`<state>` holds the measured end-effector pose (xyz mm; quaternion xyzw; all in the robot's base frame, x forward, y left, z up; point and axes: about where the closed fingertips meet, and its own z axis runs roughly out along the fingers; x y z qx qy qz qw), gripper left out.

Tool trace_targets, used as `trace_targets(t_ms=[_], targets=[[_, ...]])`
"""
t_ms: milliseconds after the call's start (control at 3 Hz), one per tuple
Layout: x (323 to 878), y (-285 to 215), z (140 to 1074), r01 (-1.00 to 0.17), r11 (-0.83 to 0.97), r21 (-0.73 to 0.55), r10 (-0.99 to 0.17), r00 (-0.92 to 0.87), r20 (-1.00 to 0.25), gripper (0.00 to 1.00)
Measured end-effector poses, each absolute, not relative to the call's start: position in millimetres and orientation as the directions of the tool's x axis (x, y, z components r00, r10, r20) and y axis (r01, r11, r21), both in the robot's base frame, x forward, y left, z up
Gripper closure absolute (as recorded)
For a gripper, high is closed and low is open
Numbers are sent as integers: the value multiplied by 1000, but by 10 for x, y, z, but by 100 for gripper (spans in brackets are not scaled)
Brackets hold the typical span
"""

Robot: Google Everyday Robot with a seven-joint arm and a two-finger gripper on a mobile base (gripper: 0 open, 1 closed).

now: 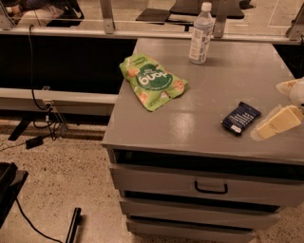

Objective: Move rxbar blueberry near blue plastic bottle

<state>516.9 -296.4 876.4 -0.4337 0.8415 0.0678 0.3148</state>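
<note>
The rxbar blueberry [241, 117], a small dark navy wrapper with white lettering, lies flat on the right front part of the grey cabinet top [209, 80]. The blue plastic bottle [200, 34], clear with a white cap and pale label, stands upright at the back centre of the top. My gripper [284, 105] comes in from the right edge with cream-coloured fingers [278, 122] spread apart and nothing between them. It sits just right of the bar, the lower finger still several centimetres above it. The bar and the bottle are far apart.
A green snack pouch [152, 80] lies on the left part of the top. The cabinet has drawers [209, 187] in front. A railing with posts [107, 14] runs behind it. Cables [38, 104] and a dark object [9, 185] are on the floor at left.
</note>
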Motion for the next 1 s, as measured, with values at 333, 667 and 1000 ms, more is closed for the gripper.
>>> trace_targets(t_ms=[333, 667, 1000], targets=[[5182, -2978, 8597, -765, 628, -142, -670, -439, -598, 0], [5270, -2956, 8429, -765, 633, -120, -660, -452, -600, 0], [5397, -2930, 8300, -765, 638, -89, -640, -463, -613, 0]])
